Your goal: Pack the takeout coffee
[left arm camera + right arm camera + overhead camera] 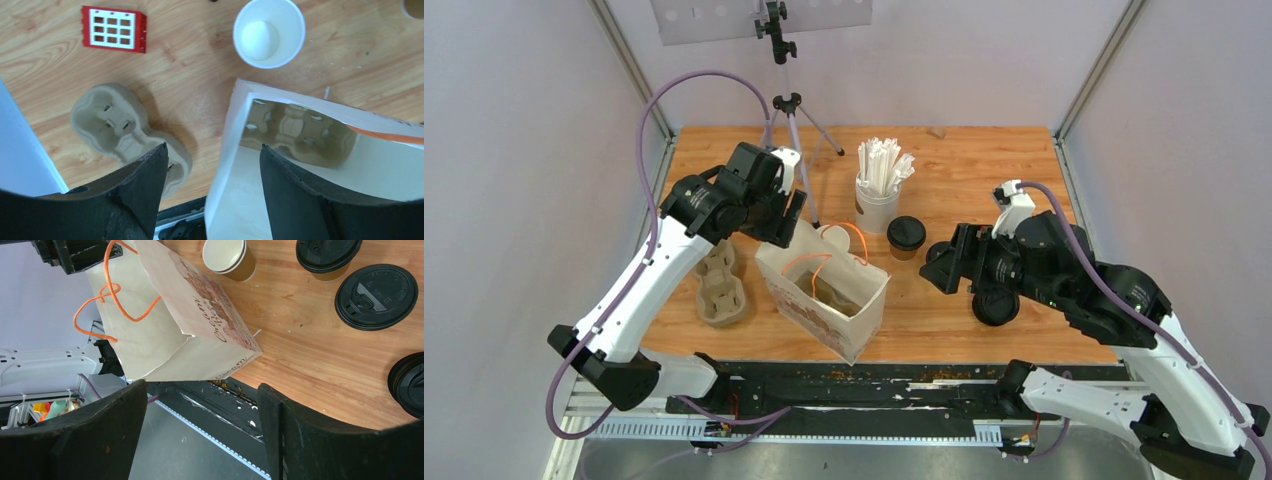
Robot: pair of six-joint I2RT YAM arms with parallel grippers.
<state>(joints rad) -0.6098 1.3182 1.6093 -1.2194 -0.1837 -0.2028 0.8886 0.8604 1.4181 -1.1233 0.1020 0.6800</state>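
Note:
One takeout coffee (906,237), a brown cup with a black lid, stands right of the white paper bag (824,295); the right wrist view shows the coffee (327,257) at the top. A lidless cup (836,237) stands behind the bag. My left gripper (792,228) is open over the bag's left rim. In the left wrist view the gripper (212,146) straddles the bag's wall (235,130), one finger outside and one inside, not pinching it. A cardboard cup carrier (295,132) lies inside the bag. My right gripper (932,266) hangs open and empty right of the bag.
A second cup carrier (722,285) lies left of the bag. The white cup of straws (876,200) stands behind the coffee. A second lidded coffee and a lid pile (996,305) lie under my right arm. A red grid piece (114,29) and a tripod (789,110) stand farther back.

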